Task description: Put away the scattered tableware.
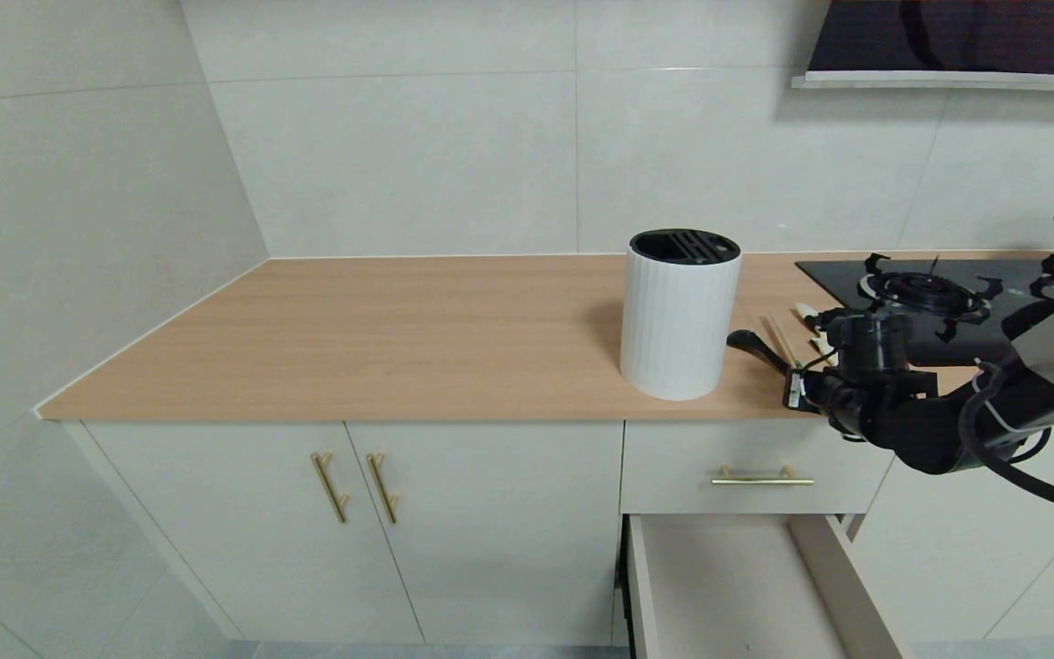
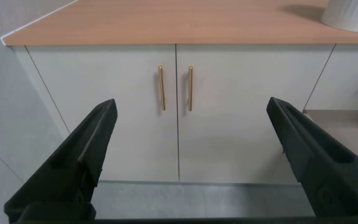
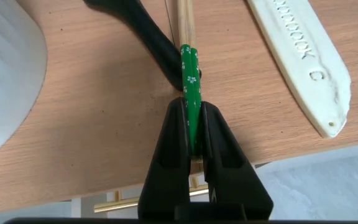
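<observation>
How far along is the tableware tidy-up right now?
Done: nothing yet; no handles stick up from the white holder. In hand: the right gripper is shut on the green-ended chopsticks at the edge of the counter. Still to go: those chopsticks, the black utensil and the white utensil beside them. The left gripper is open, holding nothing.

holder 1 (image 1: 679,320) | chopsticks 2 (image 3: 189,74) | black utensil 1 (image 3: 145,31) | white utensil 1 (image 3: 303,56)
</observation>
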Robot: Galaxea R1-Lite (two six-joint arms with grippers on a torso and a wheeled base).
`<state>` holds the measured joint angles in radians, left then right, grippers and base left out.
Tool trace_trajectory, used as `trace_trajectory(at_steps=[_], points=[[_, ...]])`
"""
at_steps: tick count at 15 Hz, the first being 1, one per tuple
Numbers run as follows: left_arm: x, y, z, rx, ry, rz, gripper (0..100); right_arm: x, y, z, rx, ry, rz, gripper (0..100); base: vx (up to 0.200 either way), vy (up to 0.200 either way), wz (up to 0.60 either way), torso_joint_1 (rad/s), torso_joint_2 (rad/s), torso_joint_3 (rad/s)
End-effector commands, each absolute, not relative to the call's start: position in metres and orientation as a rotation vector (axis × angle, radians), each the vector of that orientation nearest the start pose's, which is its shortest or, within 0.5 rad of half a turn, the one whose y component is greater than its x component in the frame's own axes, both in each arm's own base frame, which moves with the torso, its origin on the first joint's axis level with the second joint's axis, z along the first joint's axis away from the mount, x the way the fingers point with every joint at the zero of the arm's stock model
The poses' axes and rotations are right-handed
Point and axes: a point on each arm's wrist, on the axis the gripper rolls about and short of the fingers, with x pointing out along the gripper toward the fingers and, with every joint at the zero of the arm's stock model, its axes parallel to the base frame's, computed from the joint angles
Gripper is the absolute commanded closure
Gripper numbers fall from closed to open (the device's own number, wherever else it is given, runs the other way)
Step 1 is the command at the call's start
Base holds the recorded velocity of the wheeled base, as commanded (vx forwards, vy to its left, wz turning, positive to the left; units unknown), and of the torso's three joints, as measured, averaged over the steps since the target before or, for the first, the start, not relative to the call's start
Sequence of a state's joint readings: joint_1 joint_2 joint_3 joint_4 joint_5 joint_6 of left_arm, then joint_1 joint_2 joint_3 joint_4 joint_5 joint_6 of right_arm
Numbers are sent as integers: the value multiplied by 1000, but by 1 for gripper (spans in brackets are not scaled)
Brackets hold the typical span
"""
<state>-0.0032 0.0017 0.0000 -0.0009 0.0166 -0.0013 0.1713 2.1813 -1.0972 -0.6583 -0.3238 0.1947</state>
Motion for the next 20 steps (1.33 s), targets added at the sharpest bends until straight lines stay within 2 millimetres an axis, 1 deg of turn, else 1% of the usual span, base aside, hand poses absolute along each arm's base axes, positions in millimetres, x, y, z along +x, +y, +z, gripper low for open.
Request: trace_trajectory(at_steps=[1, 2, 3, 4, 5, 6, 7, 8, 9, 11, 12, 13, 14, 17, 19, 20], points=[[-23, 0, 76, -2, 2, 14, 0, 407, 63, 90, 92, 379, -191, 100, 0, 0, 0, 0, 0, 0], [-23, 0, 76, -2, 2, 14, 0, 406, 61, 94, 97, 359, -198, 100, 0, 0, 0, 0, 0, 0], [-23, 0, 76, -2, 2, 14, 0, 402, 60, 105, 100, 336, -202, 100, 0, 0, 0, 0, 0, 0], [-23, 0, 76, -2, 3, 14, 0, 400, 59, 108, 101, 333, -202, 100, 0, 0, 0, 0, 0, 0], [-23, 0, 76, -2, 2, 14, 0, 389, 58, 120, 104, 321, -194, 100, 0, 0, 0, 0, 0, 0], [-23, 0, 76, -2, 2, 14, 0, 372, 56, 138, 105, 305, -183, 100, 0, 0, 0, 0, 0, 0], [-23, 0, 76, -2, 2, 14, 0, 360, 55, 148, 99, 315, -171, 100, 0, 0, 0, 0, 0, 0], [-23, 0, 76, -2, 2, 14, 0, 353, 54, 155, 102, 320, -159, 100, 0, 0, 0, 0, 0, 0], [-23, 0, 76, -2, 2, 14, 0, 338, 52, 169, 107, 317, -133, 100, 0, 0, 0, 0, 0, 0], [-23, 0, 76, -2, 2, 14, 0, 320, 49, 189, 108, 323, -120, 100, 0, 0, 0, 0, 0, 0], [-23, 0, 76, -2, 2, 14, 0, 307, 47, 197, 101, 357, -119, 100, 0, 0, 0, 0, 0, 0], [-23, 0, 76, -2, 2, 14, 0, 302, 46, 199, 99, 371, -116, 100, 0, 0, 0, 0, 0, 0], [-23, 0, 76, -2, 2, 14, 0, 288, 44, 204, 40, 399, -95, 100, 0, 0, 0, 0, 0, 0], [-23, 0, 76, -2, 2, 14, 0, 267, 42, 206, -29, 399, -46, 100, 0, 0, 0, 0, 0, 0], [-23, 0, 76, -2, 2, 14, 0, 259, 41, 206, -67, 399, -34, 100, 0, 0, 0, 0, 0, 0], [-23, 0, 76, -2, 3, 14, 0, 248, 40, 208, -111, 392, -22, 100, 0, 0, 0, 0, 0, 0]])
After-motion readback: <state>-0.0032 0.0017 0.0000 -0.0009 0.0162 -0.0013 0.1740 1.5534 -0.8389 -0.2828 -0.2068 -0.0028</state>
